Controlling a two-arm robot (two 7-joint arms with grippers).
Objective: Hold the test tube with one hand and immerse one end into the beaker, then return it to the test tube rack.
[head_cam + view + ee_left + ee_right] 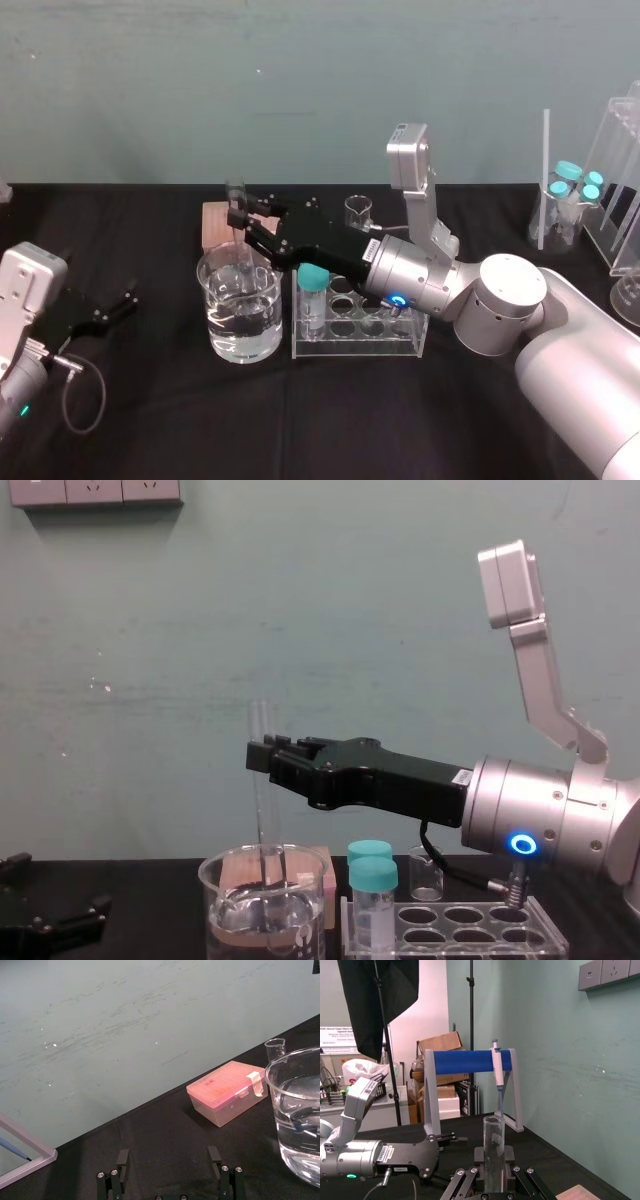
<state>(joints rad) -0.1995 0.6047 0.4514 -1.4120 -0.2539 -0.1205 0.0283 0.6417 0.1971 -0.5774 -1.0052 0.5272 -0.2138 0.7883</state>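
Observation:
My right gripper (240,216) is shut on the test tube (237,196), a thin clear tube held upright over the beaker (240,315). From the chest, the test tube (262,780) runs down from the right gripper (258,758) into the beaker (265,915), which holds clear water. Its lower end touches the water. In the right wrist view the tube (493,1150) stands between the right gripper (493,1182) fingers. The clear test tube rack (400,350) stands just right of the beaker. My left gripper (105,312) rests open at the table's left.
A teal-capped vial (314,295) stands in the rack's left end. Behind the beaker are a pink box (215,225) and a tiny beaker (358,212). More teal-capped vials (575,190) and a clear stand (620,200) sit at the back right.

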